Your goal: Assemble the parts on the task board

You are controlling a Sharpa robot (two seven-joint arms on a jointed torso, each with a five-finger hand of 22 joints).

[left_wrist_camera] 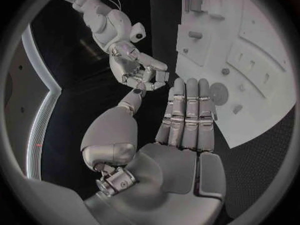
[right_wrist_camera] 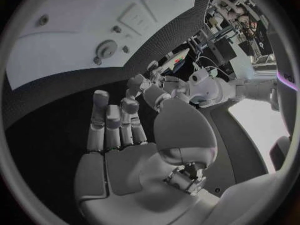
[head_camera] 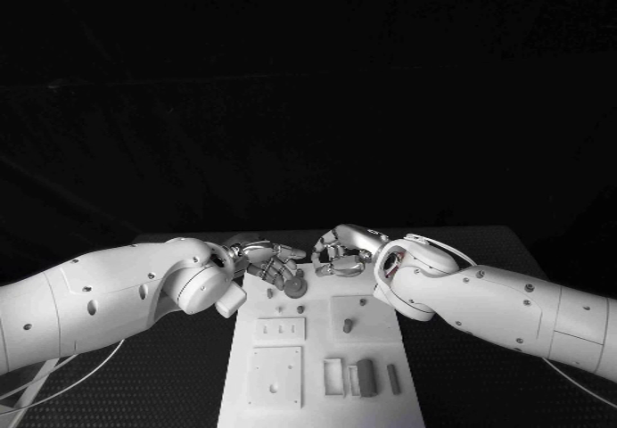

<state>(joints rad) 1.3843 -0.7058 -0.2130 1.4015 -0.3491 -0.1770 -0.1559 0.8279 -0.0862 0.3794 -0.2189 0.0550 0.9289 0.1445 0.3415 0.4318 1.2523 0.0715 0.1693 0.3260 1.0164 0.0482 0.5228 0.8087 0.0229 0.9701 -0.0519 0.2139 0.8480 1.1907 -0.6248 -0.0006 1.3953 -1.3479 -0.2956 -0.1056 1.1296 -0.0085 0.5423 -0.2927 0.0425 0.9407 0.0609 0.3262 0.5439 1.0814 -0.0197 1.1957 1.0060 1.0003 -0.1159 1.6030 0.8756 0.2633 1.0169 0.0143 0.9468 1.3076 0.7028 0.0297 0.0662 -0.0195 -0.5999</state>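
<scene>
White task board (head_camera: pixel 315 392) under both arms

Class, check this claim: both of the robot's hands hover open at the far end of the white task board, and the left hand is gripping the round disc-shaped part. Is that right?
Not quite. The left hand holds nothing: in the left wrist view its fingers lie straight and the round disc-shaped part rests on the task board beyond them. The rest stands: the right hand is also open, and both are at the board's far end.

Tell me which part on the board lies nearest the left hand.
The round disc-shaped part, at the board's far end just beside the left hand's fingertips. Most other parts sit further down the board, toward the robot.
</scene>
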